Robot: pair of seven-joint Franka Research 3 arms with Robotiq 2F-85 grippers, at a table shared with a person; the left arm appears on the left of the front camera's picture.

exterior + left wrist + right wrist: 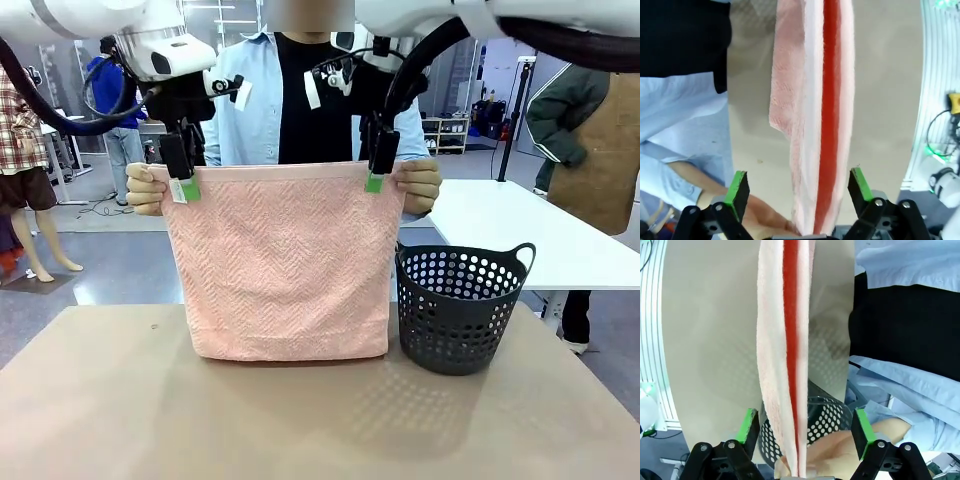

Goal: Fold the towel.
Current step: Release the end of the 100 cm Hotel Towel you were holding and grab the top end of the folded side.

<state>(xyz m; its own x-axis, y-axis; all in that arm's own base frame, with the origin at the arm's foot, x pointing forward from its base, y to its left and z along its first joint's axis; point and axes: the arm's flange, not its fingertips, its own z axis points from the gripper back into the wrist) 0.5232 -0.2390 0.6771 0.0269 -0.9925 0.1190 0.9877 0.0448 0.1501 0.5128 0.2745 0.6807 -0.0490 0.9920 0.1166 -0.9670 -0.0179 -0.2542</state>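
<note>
Both arms come in from above, grippers pointing straight down. Left gripper point(184, 187): jaws wide, pads either side of the towel point(280, 260) top edge, not touching it. Right gripper point(375, 180): same, jaws apart, nothing clamped. One person's hand point(146, 188) sits just outboard of the left gripper, the other hand point(420, 185) outboard of the right; both pinch the corners.

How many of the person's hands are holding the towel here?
2. One hand grips the towel's top corner beside the left gripper; the other hand grips the opposite top corner beside the right gripper.
</note>
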